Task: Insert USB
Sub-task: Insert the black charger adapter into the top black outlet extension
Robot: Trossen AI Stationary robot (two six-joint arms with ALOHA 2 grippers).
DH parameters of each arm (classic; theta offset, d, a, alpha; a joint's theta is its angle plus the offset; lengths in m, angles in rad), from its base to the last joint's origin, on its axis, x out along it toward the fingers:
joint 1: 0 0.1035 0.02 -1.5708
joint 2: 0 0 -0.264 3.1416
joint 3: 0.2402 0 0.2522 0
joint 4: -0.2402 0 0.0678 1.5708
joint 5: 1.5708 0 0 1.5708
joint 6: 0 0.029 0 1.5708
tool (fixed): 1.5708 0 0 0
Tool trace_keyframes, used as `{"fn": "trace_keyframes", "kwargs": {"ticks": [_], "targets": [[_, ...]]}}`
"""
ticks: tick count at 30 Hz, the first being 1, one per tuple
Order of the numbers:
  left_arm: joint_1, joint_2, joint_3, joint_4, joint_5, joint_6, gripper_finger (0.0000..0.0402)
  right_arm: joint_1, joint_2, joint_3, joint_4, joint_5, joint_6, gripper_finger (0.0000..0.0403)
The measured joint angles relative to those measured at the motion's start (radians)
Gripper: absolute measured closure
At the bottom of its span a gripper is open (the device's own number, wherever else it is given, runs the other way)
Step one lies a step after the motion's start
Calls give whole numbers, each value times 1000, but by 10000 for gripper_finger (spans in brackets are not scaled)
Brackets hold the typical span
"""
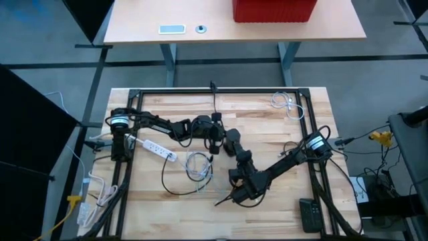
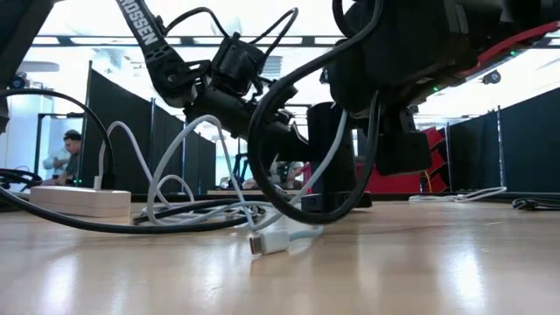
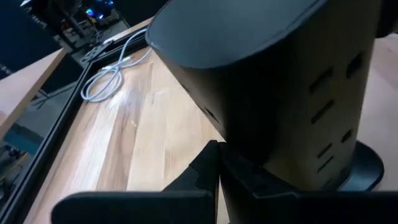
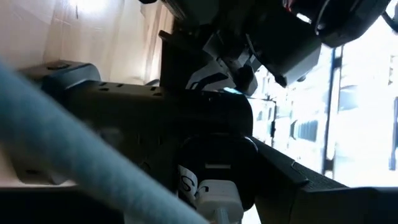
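Note:
A black tower hub point(image 1: 231, 139) with slots in its wall stands upright on its round base point(image 3: 364, 168) at the table's middle. My left gripper point(image 3: 216, 152) is shut and reaches it from the left. My right gripper point(image 4: 217, 186) comes at the tower point(image 4: 155, 112) from the near side, shut on a black adapter with a white USB plug point(image 4: 214, 193) in it. The plug's white cable point(image 2: 192, 157) loops over the table, and a loose connector end point(image 2: 267, 242) lies flat on the wood. My left gripper lays its shut fingertips point(image 3: 211, 155) against the tower's side wall point(image 3: 249, 155), well above the base, coming slanting down from the table's left. My right gripper pinches the black adapter, with the white plug in it, between its two fingers, lifted clear of the table. The adapter's front end is close against the tower's wall. Whether it sits in a port, I cannot tell.
A white power strip point(image 1: 157, 148) lies left of the tower, with a black cable point(image 1: 174, 191) curving toward the near edge. A coiled white cable point(image 1: 284, 102) lies at the far right. A black flat device point(image 1: 311, 214) sits near right. A black frame point(image 1: 214, 91) rims the table.

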Motion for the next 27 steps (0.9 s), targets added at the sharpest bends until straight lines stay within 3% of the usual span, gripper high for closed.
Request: {"fn": "trace_keyframes", "kwargs": {"ticks": [10,20,27], "targets": [[-3,-22,0,-50,63,46,401,0,0,-19,60,37,-17,259],[-14,-44,0,-86,36,291,401,23,-5,-24,199,-19,-142,259],[-54,-83,0,-163,17,313,401,33,-8,-18,211,-41,-174,259]]}}
